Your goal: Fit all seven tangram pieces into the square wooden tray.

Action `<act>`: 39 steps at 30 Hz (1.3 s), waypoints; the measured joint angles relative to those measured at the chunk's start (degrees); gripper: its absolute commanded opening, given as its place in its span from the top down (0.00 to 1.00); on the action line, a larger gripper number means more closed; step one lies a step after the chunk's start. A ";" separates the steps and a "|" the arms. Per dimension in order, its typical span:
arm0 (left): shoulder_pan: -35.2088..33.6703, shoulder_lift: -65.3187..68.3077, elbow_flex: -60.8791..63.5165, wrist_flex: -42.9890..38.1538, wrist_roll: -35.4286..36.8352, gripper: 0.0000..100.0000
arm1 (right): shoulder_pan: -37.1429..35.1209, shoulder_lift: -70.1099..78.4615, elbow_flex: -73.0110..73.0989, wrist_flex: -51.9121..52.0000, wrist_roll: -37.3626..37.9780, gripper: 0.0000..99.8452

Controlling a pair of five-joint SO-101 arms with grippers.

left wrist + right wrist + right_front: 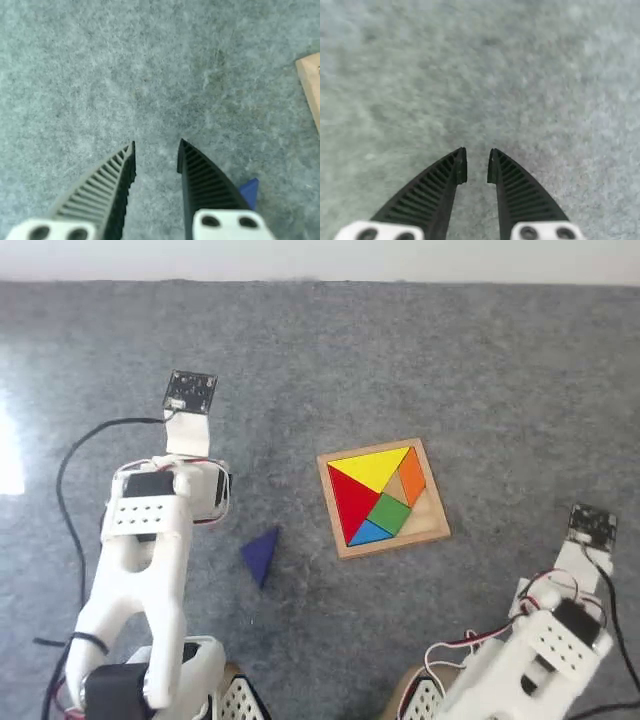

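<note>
A grey, fuzzy felt mat (480, 360) covers the table, and its matted fibres show close up in both wrist views. A pale strip of wall runs along the far edge.

The left gripper (156, 150) hangs over bare mat, its two black, ribbed, wedge-shaped fingers tapering to points with a moderate gap between them and nothing held. Just beside one finger, the corner of a dark blue triangle (250, 190) peeks out, lying flat on the felt. Farther off, a light wooden edge of the tray (310, 85) shows.

The right gripper (477, 162) has the same ribbed black fingers, drawn close together with only a slim gap at the tips. It grips nothing, and only grey felt lies below it.

In the high view, the left arm (140, 560), of smooth white plastic with black cable loops, stands at the near left. The right arm (540, 650) sits at the near right corner.

Between them lies the square wooden tray, turned slightly askew. Inside it lie a yellow triangle (372, 468), a red triangle (348, 502), an orange piece (412, 475), a green square (390, 512) and a small light blue triangle (370, 533). A tan patch among them could be a piece or bare wood; I cannot tell. Bare wood shows along the tray's near right side. The dark blue triangle rests on the mat, well apart from the tray and near the left arm.
</note>
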 measured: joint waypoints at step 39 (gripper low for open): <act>15.38 18.20 0.44 13.63 -8.00 0.84 | 3.16 -2.20 1.58 -1.76 0.97 0.91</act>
